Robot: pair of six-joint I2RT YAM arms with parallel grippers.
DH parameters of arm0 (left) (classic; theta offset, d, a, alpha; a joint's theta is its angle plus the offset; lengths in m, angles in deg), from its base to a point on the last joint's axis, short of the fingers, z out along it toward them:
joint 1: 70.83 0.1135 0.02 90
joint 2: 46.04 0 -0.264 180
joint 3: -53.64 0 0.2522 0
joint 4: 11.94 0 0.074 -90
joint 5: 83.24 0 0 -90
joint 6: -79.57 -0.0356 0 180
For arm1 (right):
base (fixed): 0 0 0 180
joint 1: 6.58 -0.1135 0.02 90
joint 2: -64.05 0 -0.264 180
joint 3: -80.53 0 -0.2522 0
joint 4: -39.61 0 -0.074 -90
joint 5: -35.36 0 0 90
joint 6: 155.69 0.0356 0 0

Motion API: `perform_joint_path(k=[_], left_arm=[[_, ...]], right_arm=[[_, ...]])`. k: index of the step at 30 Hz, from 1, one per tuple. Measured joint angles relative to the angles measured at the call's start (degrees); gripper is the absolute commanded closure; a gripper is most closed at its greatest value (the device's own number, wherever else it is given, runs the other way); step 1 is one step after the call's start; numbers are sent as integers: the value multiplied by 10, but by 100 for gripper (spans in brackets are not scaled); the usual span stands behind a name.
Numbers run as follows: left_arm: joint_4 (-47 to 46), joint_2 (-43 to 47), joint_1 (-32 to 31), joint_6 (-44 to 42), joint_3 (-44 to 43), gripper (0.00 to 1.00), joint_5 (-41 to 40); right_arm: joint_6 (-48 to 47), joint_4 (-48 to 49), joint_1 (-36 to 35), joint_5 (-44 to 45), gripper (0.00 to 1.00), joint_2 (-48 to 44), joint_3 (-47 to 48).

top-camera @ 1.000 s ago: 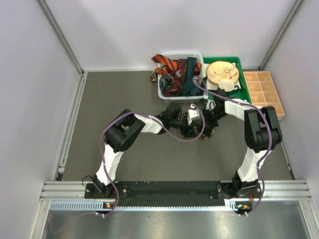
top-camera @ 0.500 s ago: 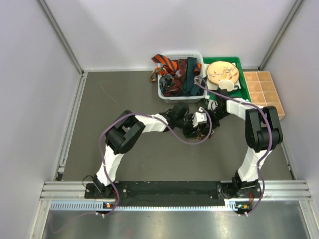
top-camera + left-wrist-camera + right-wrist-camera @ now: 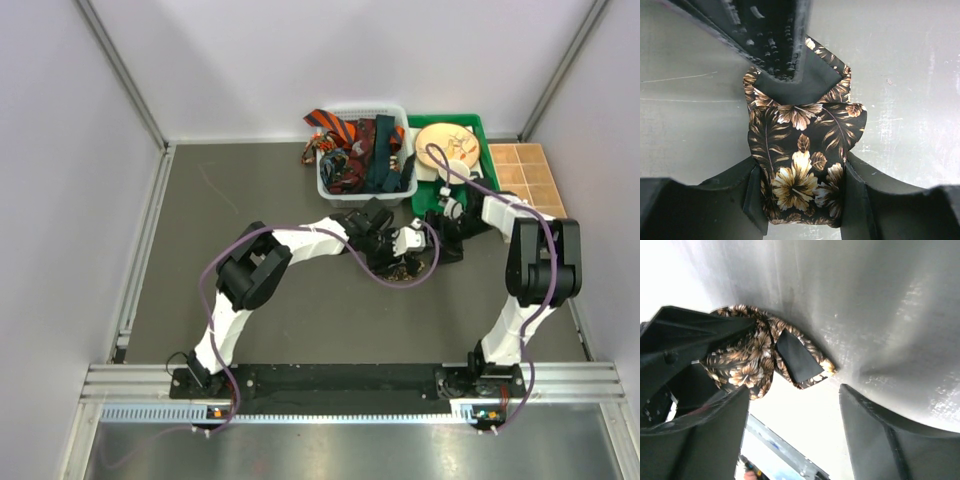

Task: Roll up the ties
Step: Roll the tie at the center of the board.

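Note:
A brown-black floral tie (image 3: pixel 800 160), partly rolled, sits between my left gripper's (image 3: pixel 805 199) fingers, which are shut on the roll just above the grey table. Its black-lined pointed end (image 3: pixel 802 85) lies beyond the roll. In the top view the tie (image 3: pixel 405 268) lies at mid-table under the left gripper (image 3: pixel 392 252). My right gripper (image 3: pixel 795 425) is open with nothing between its fingers, a little to the right of the tie (image 3: pixel 752 360); from above the right gripper (image 3: pixel 438 226) is near the green tray. Several more ties (image 3: pixel 362 148) are heaped in the white basket.
The white mesh basket (image 3: pixel 330 188) stands at the back centre. Right of it a green tray (image 3: pixel 429 201) holds a round wooden plate (image 3: pixel 447 143) and a white cup (image 3: pixel 458 170). A wooden compartment box (image 3: pixel 530 185) sits at the far right.
My right gripper has opened, let go of the tie and drawn back to the right. The left gripper has barely moved, still holding the roll.

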Motion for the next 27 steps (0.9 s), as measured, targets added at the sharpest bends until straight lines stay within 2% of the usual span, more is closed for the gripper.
perform_joint_path(k=[3, 9, 19, 22, 27], left_arm=[[18, -5, -1, -7, -13, 96, 0], [29, -5, -1, -11, -16, 96, -2], [33, -6, -1, -11, -19, 96, -2], [38, -8, -1, -12, -23, 96, -2], [46, -11, -1, -13, -30, 96, -2]], right_arm=[[6, 7, 3, -1, 18, 3, -1], [37, 42, 1, -28, 16, 28, 0], [31, 96, -18, -149, 23, 59, -8], [14, 97, -20, -184, 30, 59, -16], [-10, 85, -19, -231, 32, 54, -28]])
